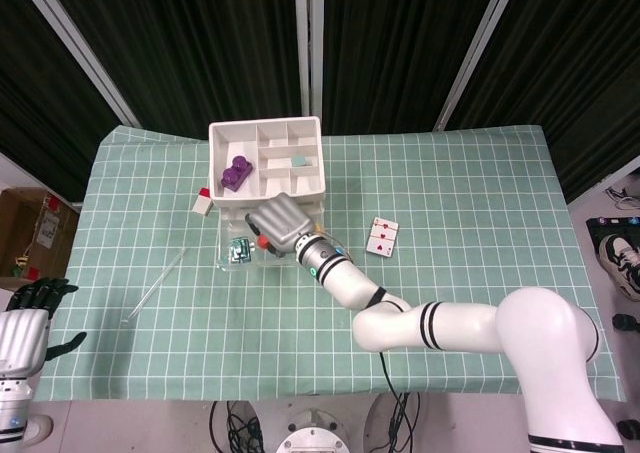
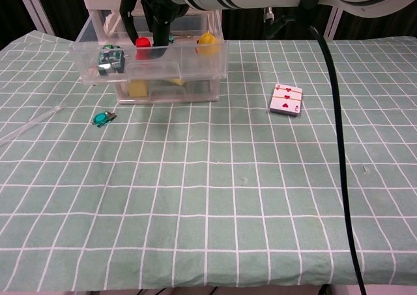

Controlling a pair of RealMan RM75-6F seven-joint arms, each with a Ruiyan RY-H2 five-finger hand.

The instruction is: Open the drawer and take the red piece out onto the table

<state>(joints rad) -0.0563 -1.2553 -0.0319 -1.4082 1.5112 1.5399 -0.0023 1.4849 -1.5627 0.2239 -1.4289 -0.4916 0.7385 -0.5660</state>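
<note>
The red piece (image 2: 143, 47) lies in the pulled-out clear drawer (image 2: 156, 70) of the white drawer unit (image 1: 265, 158). My right hand (image 2: 148, 12) reaches down into the drawer from above, one finger (image 2: 129, 25) left of the piece and another just right of it; whether they touch it is not visible. In the head view the right hand (image 1: 277, 221) does not hide the red piece (image 1: 262, 241). My left hand (image 1: 28, 323) hangs off the table's left front corner, fingers apart, holding nothing.
The drawer also holds a yellow duck (image 2: 207, 43) and a green-black item (image 2: 107, 57). A playing card (image 2: 287, 100) lies to the right. A teal item (image 2: 103, 118) and a clear rod (image 2: 29, 127) lie to the left. A purple piece (image 1: 236, 173) sits in the top tray.
</note>
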